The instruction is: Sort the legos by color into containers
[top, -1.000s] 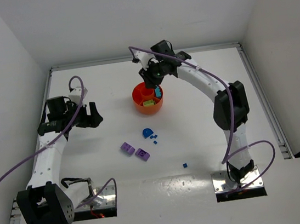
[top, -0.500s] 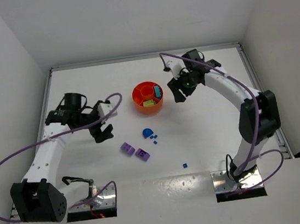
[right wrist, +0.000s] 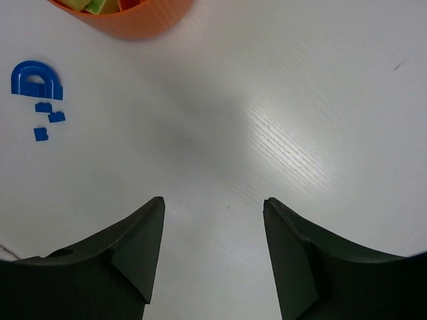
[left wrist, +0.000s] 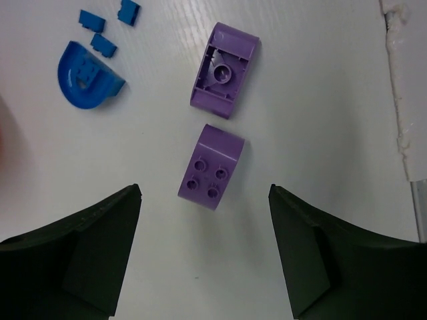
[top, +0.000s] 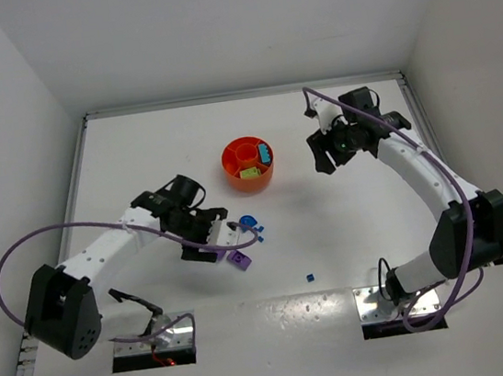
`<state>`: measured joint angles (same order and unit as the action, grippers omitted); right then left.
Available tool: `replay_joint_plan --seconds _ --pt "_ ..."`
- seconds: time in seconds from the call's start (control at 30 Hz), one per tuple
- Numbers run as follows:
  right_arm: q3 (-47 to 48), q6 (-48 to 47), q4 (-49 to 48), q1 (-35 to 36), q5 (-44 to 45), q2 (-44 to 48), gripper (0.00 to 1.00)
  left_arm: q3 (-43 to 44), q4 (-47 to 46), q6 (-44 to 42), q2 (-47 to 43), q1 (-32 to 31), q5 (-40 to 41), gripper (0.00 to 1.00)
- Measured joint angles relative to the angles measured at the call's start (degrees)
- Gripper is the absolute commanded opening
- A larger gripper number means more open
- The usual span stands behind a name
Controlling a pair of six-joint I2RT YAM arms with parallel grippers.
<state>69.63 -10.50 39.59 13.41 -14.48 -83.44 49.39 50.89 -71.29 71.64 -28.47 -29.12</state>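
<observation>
The orange bowl [top: 248, 164] sits mid-table with teal and lime-yellow bricks in its wedges; its rim shows in the right wrist view [right wrist: 133, 19]. Two purple bricks lie on the table: one studs-up [left wrist: 210, 167], one underside-up [left wrist: 225, 70]. A blue arch brick [left wrist: 89, 77] and small blue bricks [left wrist: 103, 45] lie beside them. My left gripper [top: 210, 240] hovers open over the studs-up purple brick, which lies just beyond its fingertips [left wrist: 204, 190]. My right gripper [top: 324, 152] is open and empty over bare table right of the bowl [right wrist: 213, 200].
A lone small blue brick [top: 310, 278] lies near the front. The blue arch [top: 248, 221] and small blue bricks [top: 259, 233] sit between the bowl and the purple brick [top: 240, 260]. White walls enclose the table on three sides.
My left arm has swung right and down from the left side to above the purple bricks. My right arm has pulled away from the bowl to the right.
</observation>
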Motion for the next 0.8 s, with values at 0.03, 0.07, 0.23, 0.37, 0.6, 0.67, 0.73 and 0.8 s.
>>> replay_joint_plan --seconds 0.03,0.07,0.23,0.37,0.6,0.67,0.73,0.8 --pt "-0.1 0.0 0.0 -0.3 -0.2 0.0 0.62 0.0 -0.7 -0.7 1.4 -0.8 0.5 0.82" --pt "-0.2 0.1 0.2 -0.6 -0.3 0.0 0.62 0.0 -1.3 -1.4 2.9 -1.5 1.1 0.82" --pt "-0.2 0.1 1.7 -1.3 -1.0 0.0 0.62 0.0 -3.2 -4.0 7.7 -4.6 4.0 0.80" --pt "-0.2 0.1 1.9 -1.4 -1.2 0.0 0.62 0.0 -4.0 -5.0 9.0 -5.7 5.1 0.77" --pt "-0.2 0.1 2.3 -1.7 -1.2 -0.3 0.62 -2.8 -5.7 -5.8 10.0 -6.7 7.4 0.70" --pt "-0.2 0.1 2.3 -1.7 -1.2 -0.7 0.62 -3.5 -5.9 -5.9 10.5 -6.8 8.0 0.67" --pt "-0.2 0.1 2.3 -1.7 -1.2 -1.1 0.62 -4.0 -6.5 -6.0 11.3 -6.9 8.8 0.63" --pt "-0.2 0.1 2.3 -1.7 -1.2 -1.4 0.62 -4.5 -7.0 -6.1 11.9 -7.1 9.3 0.55"
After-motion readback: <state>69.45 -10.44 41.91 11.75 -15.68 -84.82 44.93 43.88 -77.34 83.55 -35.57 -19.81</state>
